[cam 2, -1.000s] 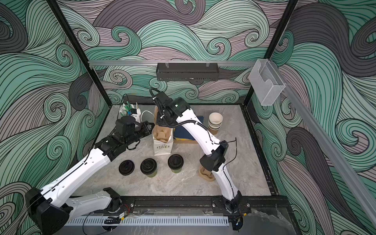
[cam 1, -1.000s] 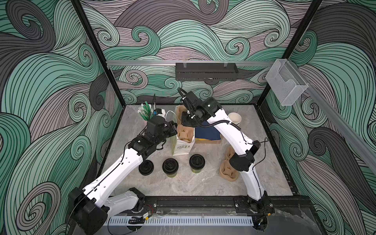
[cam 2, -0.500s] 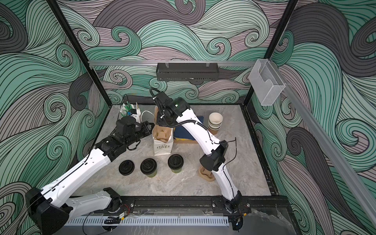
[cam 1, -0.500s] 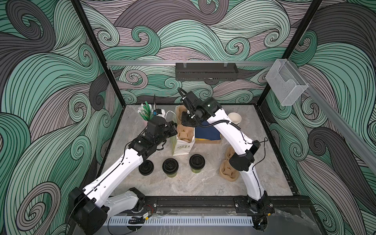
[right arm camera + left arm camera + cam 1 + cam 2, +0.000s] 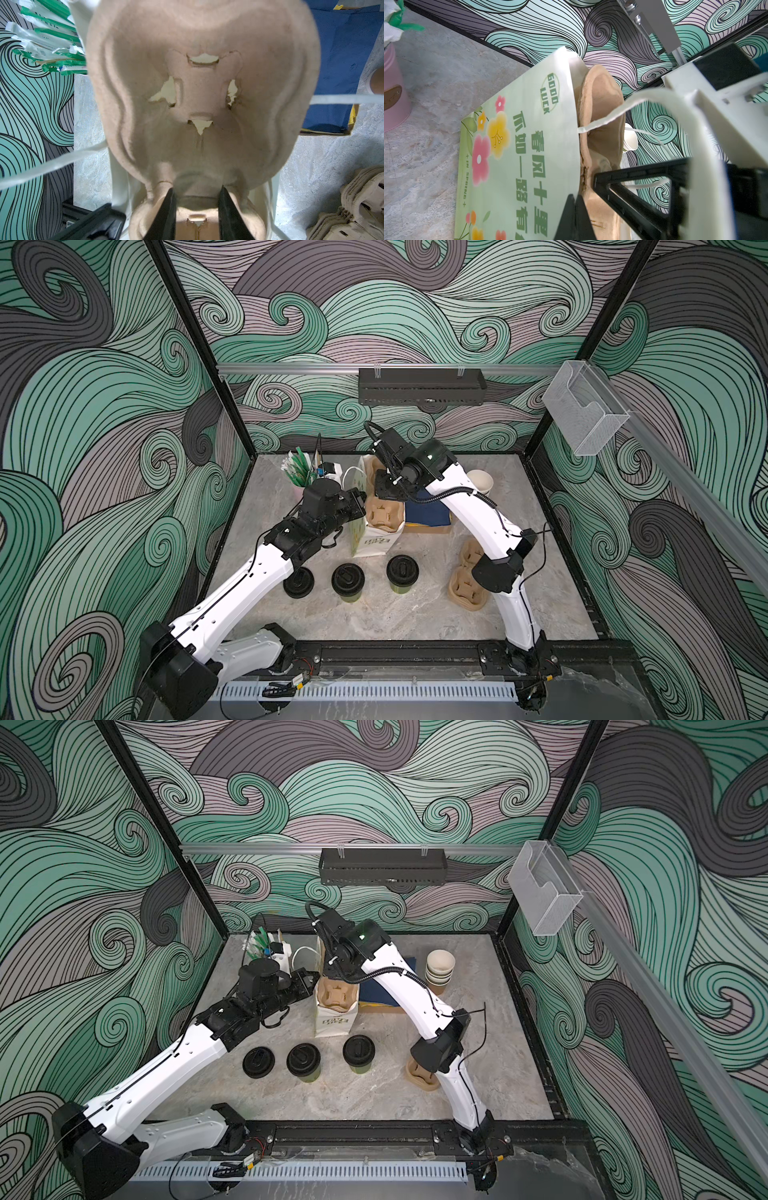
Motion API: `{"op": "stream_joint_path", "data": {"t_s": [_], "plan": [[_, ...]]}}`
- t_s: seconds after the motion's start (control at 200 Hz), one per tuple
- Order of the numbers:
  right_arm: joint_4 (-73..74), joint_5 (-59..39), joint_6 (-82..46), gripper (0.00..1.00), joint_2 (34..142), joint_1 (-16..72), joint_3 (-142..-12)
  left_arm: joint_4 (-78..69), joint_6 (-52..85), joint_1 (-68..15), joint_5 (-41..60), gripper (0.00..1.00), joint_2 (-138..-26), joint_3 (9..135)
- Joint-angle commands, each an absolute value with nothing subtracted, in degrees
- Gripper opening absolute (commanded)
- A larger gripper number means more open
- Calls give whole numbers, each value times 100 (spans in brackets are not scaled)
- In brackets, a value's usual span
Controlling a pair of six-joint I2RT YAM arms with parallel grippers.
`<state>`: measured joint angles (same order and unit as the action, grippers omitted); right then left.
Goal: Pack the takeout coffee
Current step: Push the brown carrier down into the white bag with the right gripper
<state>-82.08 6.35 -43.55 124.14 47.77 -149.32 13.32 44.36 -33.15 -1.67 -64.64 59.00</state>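
Left pincer (image 5: 360, 506) is clenched on the left rim of the paper bag (image 5: 374, 539), which I see standing upright mid-table with its mouth open. A pulp cup carrier (image 5: 384, 514) sits in that mouth, part of it standing above the rim. My right pincer (image 5: 196, 187) reaches down from above and grasps the carrier by its middle ridge, one finger on either side.

Along the front of the table, from my left, a loose black lid (image 5: 298, 583) lies flat. Next to it the left coffee cup (image 5: 348, 581) and the right coffee cup (image 5: 402, 571) stand upright and lidded, apart from each other, just in front of the bag. Neither pincer touches them. Further right, a stack of spare carriers (image 5: 465, 585) lies partly under my right arm. A stack of lidless cups (image 5: 480, 485) stands near the back right.
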Motion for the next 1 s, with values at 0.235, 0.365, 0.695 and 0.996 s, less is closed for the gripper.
{"op": "stream_joint_path", "data": {"t_s": [0.235,0.365,0.695,0.996], "plan": [[-8572,697,-4351,28,12312,4641,-14924,1244,4334,-3357,-302,0,-6126,5886],[-8571,653,-4387,28,12378,4671,-14913,1155,4283,-3366,-179,0,-6187,5940],[-8323,-50,-4903,28,12604,4815,-15131,1018,4504,-3384,-261,0,-6267,5772],[-7868,-156,-5706,27,12728,4860,-15008,976,4539,-3410,-483,0,-6183,5669]]}}
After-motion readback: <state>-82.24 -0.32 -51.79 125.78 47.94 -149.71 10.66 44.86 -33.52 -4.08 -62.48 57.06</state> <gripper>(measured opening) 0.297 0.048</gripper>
